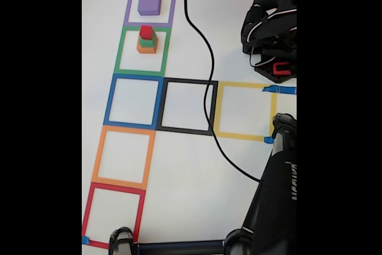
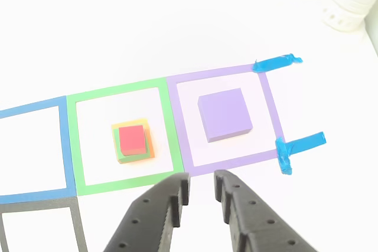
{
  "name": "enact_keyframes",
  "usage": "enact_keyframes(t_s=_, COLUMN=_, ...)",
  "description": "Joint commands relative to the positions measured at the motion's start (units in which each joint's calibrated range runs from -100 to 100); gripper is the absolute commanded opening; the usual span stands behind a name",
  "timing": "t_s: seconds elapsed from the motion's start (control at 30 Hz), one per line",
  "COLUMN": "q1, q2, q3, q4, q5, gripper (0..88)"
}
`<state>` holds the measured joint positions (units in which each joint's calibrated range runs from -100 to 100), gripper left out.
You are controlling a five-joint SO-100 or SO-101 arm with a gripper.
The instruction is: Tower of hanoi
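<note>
The tower of hanoi stands in two parts. A purple block (image 1: 149,3) (image 2: 225,114) lies alone inside the purple tape square. In the green tape square beside it, an orange block (image 1: 146,46) carries a green block (image 1: 147,38) and a red block (image 1: 146,30) (image 2: 132,138) on top. In the other view my gripper (image 2: 201,180) comes in from the bottom edge, raised above the sheet just outside the border between those two squares. Its jaws are slightly apart with nothing between them. The folded black arm (image 1: 268,25) sits at the right in the fixed view.
Blue (image 1: 133,101), orange (image 1: 123,156) and red (image 1: 113,215) tape squares continue the column, with black (image 1: 188,106) and yellow (image 1: 245,110) squares branching right. A black cable (image 1: 206,76) crosses the sheet. A dark stand (image 1: 274,201) fills the lower right corner.
</note>
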<state>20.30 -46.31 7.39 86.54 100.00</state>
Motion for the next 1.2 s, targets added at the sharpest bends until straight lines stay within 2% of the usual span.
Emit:
enact_keyframes(t_s=0.0, q1=3.47, q2=2.50, q3=-16.85, q4=9.25, q5=0.00, gripper=0.2)
enact_keyframes(t_s=0.2, q1=10.76, q2=3.07, q3=-23.21, q4=13.38, q5=0.00, gripper=0.2)
enact_keyframes(t_s=0.43, q1=22.94, q2=-1.78, q3=-10.39, q4=9.49, q5=0.00, gripper=1.8)
enact_keyframes(t_s=0.67, q1=26.48, q2=-7.83, q3=15.15, q4=-10.67, q5=0.00, gripper=4.6)
enact_keyframes(t_s=0.97, q1=27.35, q2=-4.04, q3=37.61, q4=-40.14, q5=0.00, gripper=7.8)
enact_keyframes(t_s=1.07, q1=27.54, q2=-2.58, q3=41.70, q4=-46.05, q5=0.00, gripper=12.6)
enact_keyframes(t_s=1.1, q1=27.54, q2=-1.94, q3=43.06, q4=-48.32, q5=0.00, gripper=21.6)
enact_keyframes(t_s=1.17, q1=27.25, q2=-0.81, q3=45.70, q4=-52.37, q5=0.00, gripper=24.1)
